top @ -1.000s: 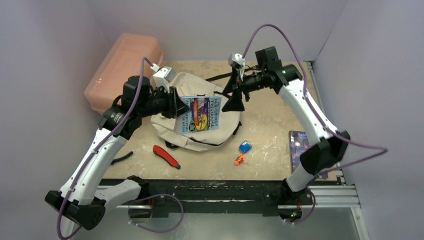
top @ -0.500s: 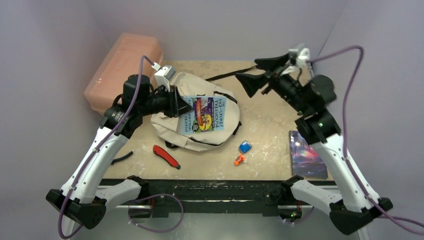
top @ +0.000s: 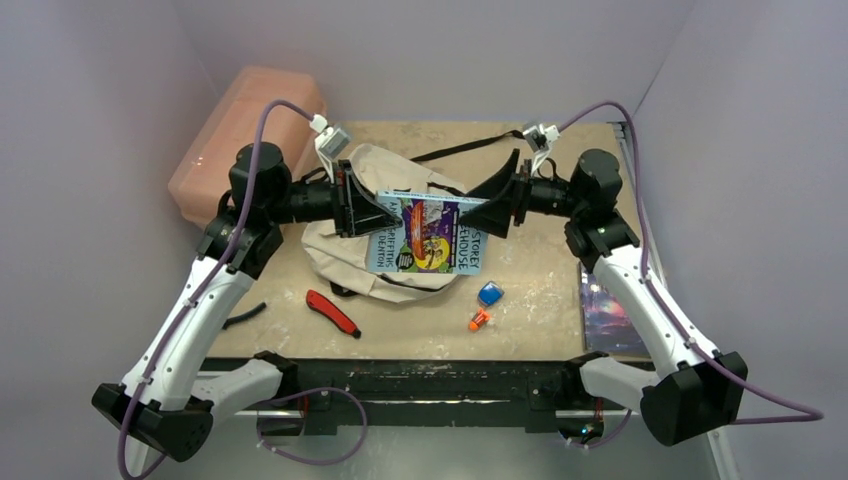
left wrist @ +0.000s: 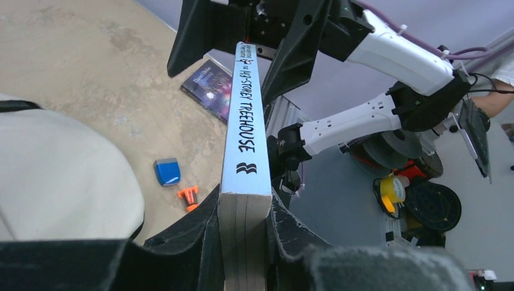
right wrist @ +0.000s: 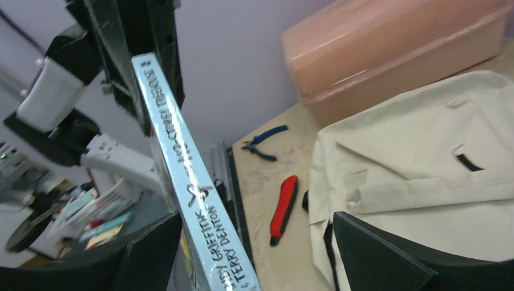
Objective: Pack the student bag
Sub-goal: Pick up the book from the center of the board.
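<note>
Left pincer (left wrist: pixel 245 227) clamps the book (left wrist: pixel 244 121); right pincer (right wrist: pixel 256 221), spread wide, straddles its opposite end.

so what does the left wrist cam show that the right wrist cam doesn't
Only left wrist: a blue object, an orange object and a dark book on the table. Only right wrist: the pink box, red utility knife and blue pliers. Both: the treehouse book, clamped in the left gripper with the right gripper open around its far end, and the student bag.

Book (top: pixel 428 233) blocks access above student bag (top: pixel 335 255).
</note>
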`<state>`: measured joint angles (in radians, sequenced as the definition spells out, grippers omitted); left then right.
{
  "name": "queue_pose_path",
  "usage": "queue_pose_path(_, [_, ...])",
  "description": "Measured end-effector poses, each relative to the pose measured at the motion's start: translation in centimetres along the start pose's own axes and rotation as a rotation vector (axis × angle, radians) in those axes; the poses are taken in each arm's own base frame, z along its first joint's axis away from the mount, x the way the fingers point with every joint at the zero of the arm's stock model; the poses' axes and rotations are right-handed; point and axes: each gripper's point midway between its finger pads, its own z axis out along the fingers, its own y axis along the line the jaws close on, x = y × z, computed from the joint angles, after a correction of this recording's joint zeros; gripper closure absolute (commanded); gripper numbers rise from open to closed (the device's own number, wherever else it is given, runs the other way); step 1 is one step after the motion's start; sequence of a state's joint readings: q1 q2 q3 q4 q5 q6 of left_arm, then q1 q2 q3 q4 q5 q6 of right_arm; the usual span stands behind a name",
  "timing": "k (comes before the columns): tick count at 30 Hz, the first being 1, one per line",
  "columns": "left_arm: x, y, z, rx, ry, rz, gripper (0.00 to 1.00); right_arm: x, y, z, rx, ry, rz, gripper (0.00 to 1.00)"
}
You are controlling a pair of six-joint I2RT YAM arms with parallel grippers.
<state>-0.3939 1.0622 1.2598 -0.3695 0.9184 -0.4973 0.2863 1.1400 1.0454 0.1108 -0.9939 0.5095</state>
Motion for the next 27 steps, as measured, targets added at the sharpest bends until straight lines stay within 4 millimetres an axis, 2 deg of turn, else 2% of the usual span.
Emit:
queue_pose_path(6, [-1.0, -1.4, 0.0, 0.068, -0.027, 0.048, 1.0, 3.1, 2.5, -0.6, -0.151, 0.076, 0.047, 0.01])
queue_pose_path(10, [-2.1, -1.8, 0.1, 0.085, -0.06, 0.057, 1.0, 3.6, 4.2, -0.9, -0.215, 0.108, 0.055, 0.06])
queue_pose_path(16, [-3.6, -2.5, 0.3, 0.122, -0.114, 0.081, 1.0, 2.9, 6.4, -1.4, -0.276, 0.1, 0.021, 0.36])
queue_pose_path(19, [-4.0, -2.9, 0.4, 0.148, -0.121, 0.08, 1.0, 2.1, 7.5, -1.6, -0.307, 0.079, 0.001, 0.4])
queue_pose_path(20, [-4.1, -3.0, 0.5, 0.155, -0.122, 0.083, 1.0, 1.9, 7.8, -1.7, -0.315, 0.073, -0.006, 0.44])
queue_pose_path(26, [-3.9, -3.1, 0.5, 0.171, -0.122, 0.072, 1.0, 1.4, 8.8, -1.7, -0.346, 0.055, 0.009, 0.99])
queue_pose_path(27, [-3.9, -3.1, 0.5, 0.172, -0.123, 0.071, 0.95, 1.3, 8.8, -1.7, -0.348, 0.056, 0.019, 1.0])
